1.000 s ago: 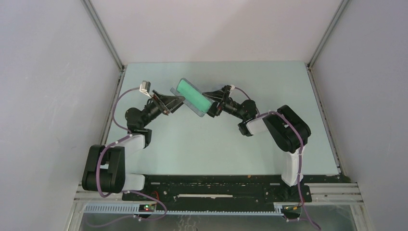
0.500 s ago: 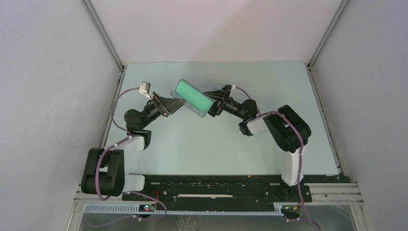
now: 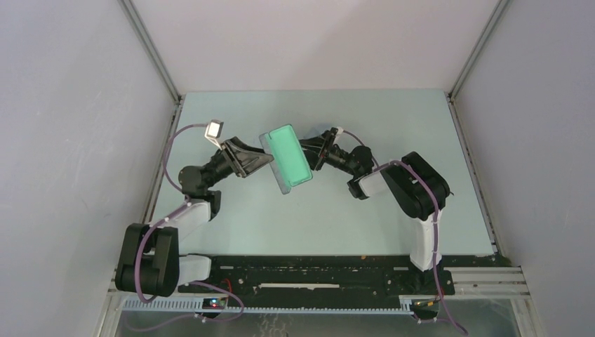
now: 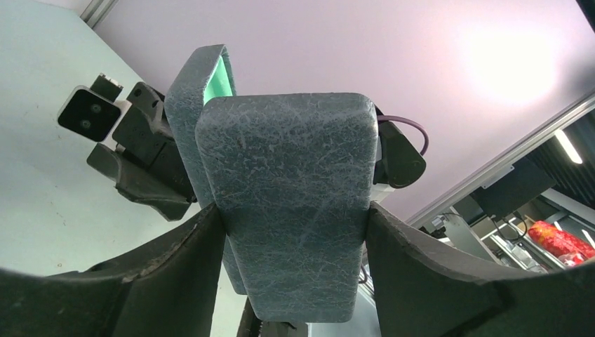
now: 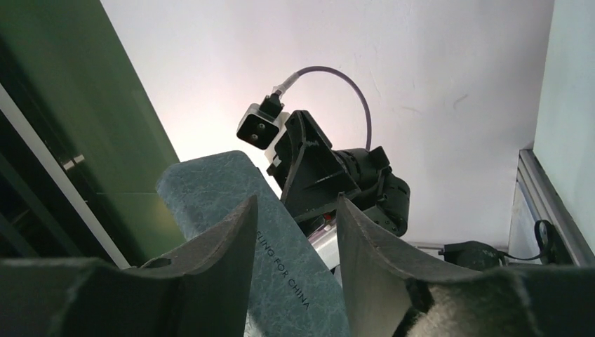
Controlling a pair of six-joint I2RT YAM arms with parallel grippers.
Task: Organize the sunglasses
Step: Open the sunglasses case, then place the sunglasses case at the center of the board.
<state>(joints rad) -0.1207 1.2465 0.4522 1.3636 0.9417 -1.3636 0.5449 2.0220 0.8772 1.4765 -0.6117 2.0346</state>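
Note:
A slate-grey case (image 3: 288, 158) with a green lining hangs open above the middle of the table, between both arms. My left gripper (image 3: 258, 156) is shut on its left end, and both fingers press its sides in the left wrist view, where the case (image 4: 288, 175) fills the gap. My right gripper (image 3: 309, 151) reaches it from the right. In the right wrist view the case (image 5: 203, 186) runs slantwise beyond the fingers (image 5: 231, 232) of that gripper (image 5: 296, 207). The sunglasses are out of view.
The pale green table (image 3: 393, 119) is walled by white panels at the back and sides. A metal rail (image 3: 470, 161) runs along its right edge. The black base bar (image 3: 309, 270) lies at the near edge.
The case has swung from slanting to nearly lengthwise, its green lining now facing up. My left arm has risen and my right gripper's jaws have narrowed.

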